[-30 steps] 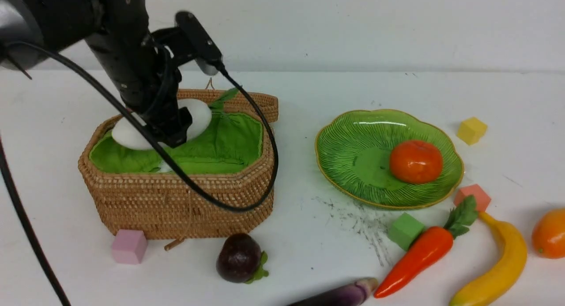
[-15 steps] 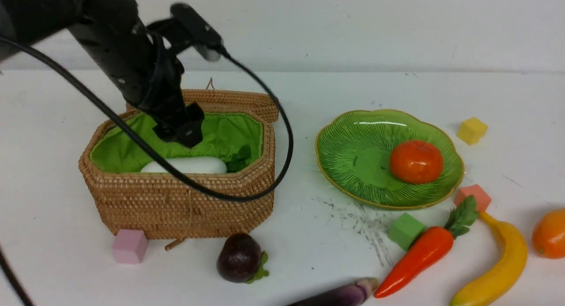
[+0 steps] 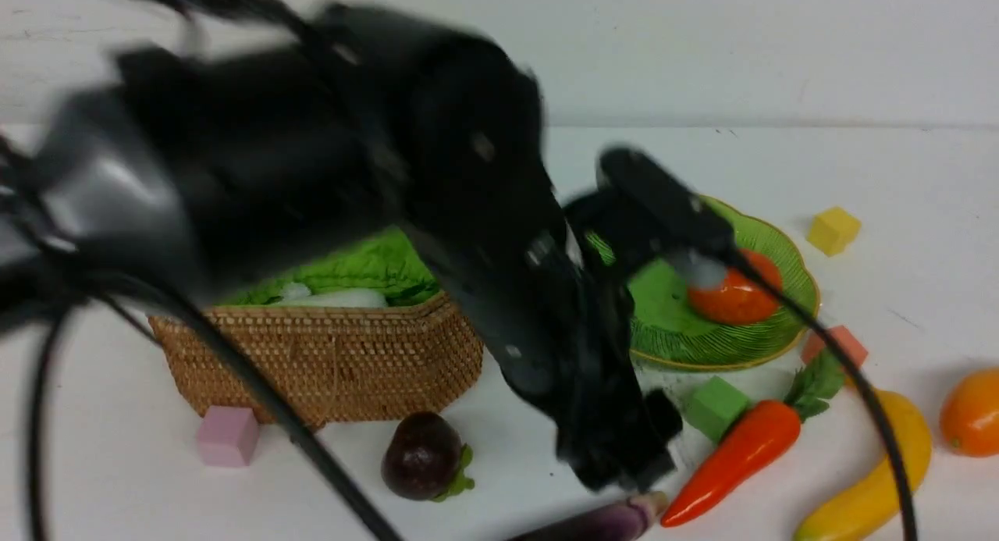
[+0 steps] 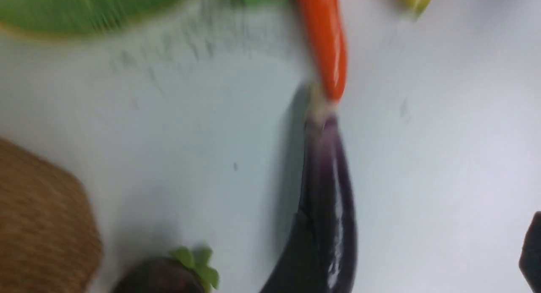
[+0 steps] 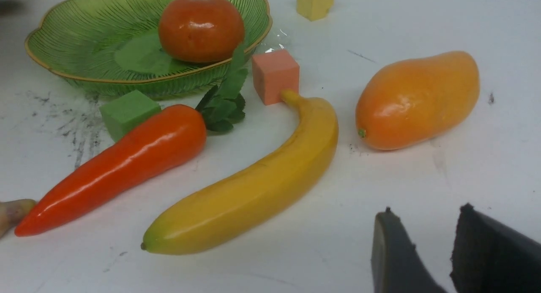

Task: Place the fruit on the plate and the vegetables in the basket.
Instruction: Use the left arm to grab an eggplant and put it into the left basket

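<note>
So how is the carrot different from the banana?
The carrot is orange-red; the banana is yellow. The carrot has a green leafy top; the banana has none. The carrot is straight and narrows to a point; the banana bends in a curve. Both are long and shiny, and they lie side by side on the white table.
</note>
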`<state>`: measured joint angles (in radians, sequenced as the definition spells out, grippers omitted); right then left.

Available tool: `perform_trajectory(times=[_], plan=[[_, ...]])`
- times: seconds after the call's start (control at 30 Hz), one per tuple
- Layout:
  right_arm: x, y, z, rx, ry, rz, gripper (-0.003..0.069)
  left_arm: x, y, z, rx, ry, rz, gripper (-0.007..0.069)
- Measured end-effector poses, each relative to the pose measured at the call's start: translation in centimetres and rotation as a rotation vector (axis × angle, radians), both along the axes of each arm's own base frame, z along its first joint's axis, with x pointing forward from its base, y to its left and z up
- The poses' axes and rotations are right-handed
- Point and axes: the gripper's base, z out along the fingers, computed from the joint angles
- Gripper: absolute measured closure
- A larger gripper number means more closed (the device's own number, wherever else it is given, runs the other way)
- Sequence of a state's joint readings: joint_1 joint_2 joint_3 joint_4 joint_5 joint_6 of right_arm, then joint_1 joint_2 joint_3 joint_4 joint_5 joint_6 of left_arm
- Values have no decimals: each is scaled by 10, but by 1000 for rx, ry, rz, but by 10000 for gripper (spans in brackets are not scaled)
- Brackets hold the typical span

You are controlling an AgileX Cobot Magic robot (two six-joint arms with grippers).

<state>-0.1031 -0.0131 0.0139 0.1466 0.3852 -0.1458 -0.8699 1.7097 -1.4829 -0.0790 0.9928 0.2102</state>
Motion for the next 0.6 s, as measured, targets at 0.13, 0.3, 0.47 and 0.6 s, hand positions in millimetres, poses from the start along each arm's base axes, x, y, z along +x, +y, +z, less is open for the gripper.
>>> perform_trajectory(times=[0.13, 0.3, 0.47, 0.6], plan=[[0, 0, 0, 0, 0, 0, 421, 5, -22, -52, 114, 59, 8, 21], [0, 0, 0, 0, 0, 0, 421, 15, -32, -96, 214, 88, -7, 62], [0, 0, 0, 0, 0, 0, 421, 22, -33, -112, 263, 54, -13, 118], [0, 0, 0, 0, 0, 0, 421, 22, -33, -115, 274, 62, -19, 196]])
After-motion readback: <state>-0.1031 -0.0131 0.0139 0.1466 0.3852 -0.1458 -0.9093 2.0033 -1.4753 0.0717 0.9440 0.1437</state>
